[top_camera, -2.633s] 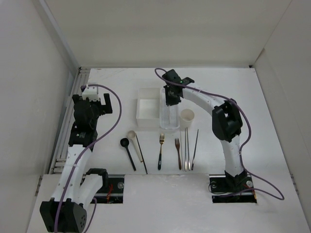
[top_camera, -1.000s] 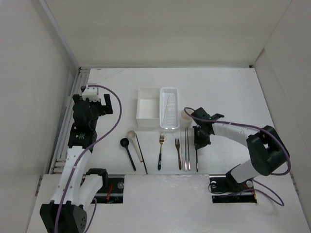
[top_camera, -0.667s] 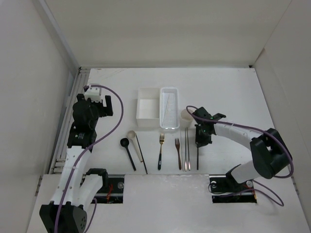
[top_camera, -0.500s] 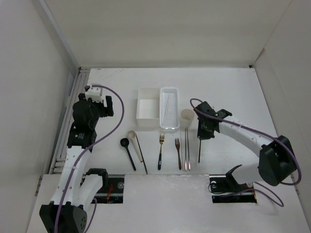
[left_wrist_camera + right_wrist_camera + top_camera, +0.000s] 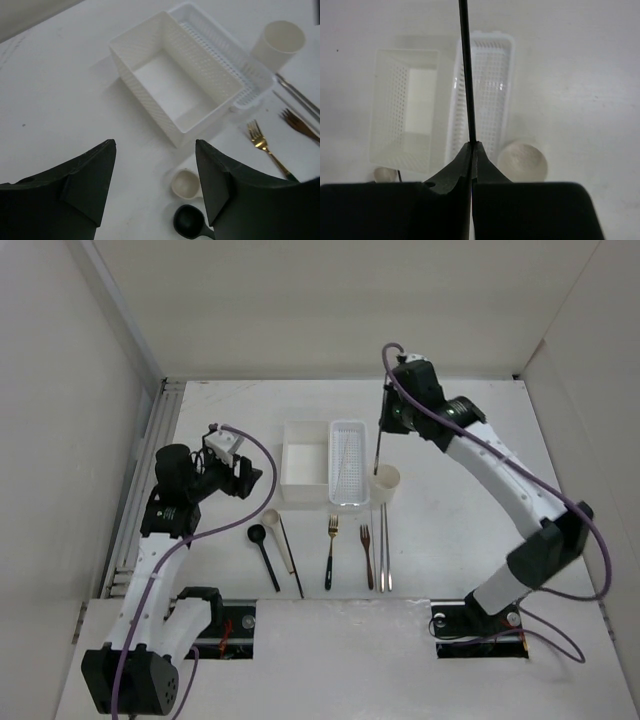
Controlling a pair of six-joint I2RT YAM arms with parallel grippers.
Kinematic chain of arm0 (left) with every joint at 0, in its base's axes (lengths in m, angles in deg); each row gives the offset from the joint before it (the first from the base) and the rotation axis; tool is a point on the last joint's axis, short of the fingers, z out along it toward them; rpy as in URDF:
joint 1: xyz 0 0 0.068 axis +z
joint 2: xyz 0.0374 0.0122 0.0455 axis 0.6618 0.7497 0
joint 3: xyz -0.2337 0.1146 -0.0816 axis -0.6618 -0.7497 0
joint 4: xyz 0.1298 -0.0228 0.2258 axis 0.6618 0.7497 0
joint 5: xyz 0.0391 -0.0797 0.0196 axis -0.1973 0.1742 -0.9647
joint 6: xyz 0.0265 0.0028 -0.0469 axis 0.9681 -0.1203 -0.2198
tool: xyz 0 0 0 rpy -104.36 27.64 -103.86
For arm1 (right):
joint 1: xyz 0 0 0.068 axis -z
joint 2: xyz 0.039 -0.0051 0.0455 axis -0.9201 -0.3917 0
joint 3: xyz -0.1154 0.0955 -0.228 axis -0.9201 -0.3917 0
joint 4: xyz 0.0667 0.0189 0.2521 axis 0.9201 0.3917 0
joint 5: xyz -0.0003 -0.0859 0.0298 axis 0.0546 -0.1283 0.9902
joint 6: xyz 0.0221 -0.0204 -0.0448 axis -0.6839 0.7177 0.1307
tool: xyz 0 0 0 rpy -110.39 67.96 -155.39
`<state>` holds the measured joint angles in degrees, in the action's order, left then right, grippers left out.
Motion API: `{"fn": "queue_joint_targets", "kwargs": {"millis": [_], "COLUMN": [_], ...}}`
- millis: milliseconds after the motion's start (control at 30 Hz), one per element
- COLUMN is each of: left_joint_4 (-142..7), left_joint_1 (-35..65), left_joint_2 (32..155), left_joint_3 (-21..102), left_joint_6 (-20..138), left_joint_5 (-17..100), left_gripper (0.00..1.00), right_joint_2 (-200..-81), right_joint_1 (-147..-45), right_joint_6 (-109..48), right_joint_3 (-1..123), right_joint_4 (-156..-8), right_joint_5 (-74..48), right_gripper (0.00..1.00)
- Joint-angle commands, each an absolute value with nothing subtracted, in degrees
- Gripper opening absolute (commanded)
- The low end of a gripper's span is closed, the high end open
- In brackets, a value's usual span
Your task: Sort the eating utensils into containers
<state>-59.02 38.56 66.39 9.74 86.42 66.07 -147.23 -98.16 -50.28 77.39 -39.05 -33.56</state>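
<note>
The right gripper [image 5: 383, 426], clamping the black chopstick [image 5: 378, 452] near its middle, is dangling its tip at the cup's [image 5: 391, 486] nine o'clock rim beside the basket [image 5: 348, 498], likely risking a drop between them.

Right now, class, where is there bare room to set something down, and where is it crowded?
Bare: right of the cup toward the side wall, and behind the square box and basket to the back wall. Crowded: the row from black spoon to metal chopsticks.
</note>
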Motion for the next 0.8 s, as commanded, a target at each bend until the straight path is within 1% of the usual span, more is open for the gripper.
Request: {"fn": "queue_joint_targets", "kwargs": {"millis": [0,33,100,167,267,433,767], "left_joint_4": [-59.07,-59.94,-62.22,-63.46,-64.08,-65.13,-65.13], "left_joint_1": [38.71,38.71,38.71,38.71,38.71,38.71,38.71], "left_joint_2": [66.61,66.61,67.14,67.67,67.67,68.19,68.19], "left_joint_3": [13.05,13.05,13.05,12.0,11.47,11.47,11.47], "left_joint_6": [85.64,84.49,82.03,79.56,77.98,77.45,78.59], "left_joint_5": [80.76,81.99,83.58,83.59,81.49,78.15,74.98], "left_gripper": [0.61,0.61,0.61,0.61,0.61,0.65,0.65], "right_joint_2": [-158.32,-163.3,-167.99,-173.51,-177.49,-179.44,-181.37], "right_joint_1": [-98.67,-98.67,-98.67,-98.67,-98.67,-98.67,-97.97], "right_joint_6": [-45.39,-45.38,-44.86,-44.86,-45.38,-46.52,-54.42], "right_joint_3": [84.84,86.7,91.52,93.57,94.19,92.87,88.92], "right_joint_4": [-43.51,-42.64,-40.45,-39.13,-38.59,-40.52,-40.0], "right_joint_5": [-26.02,-25.13,-22.85,-22.22,-21.43,-20.29,-21.07], "right_gripper": [0.0,0.0,0.0,0.0,0.0,0.0,0.0]}}
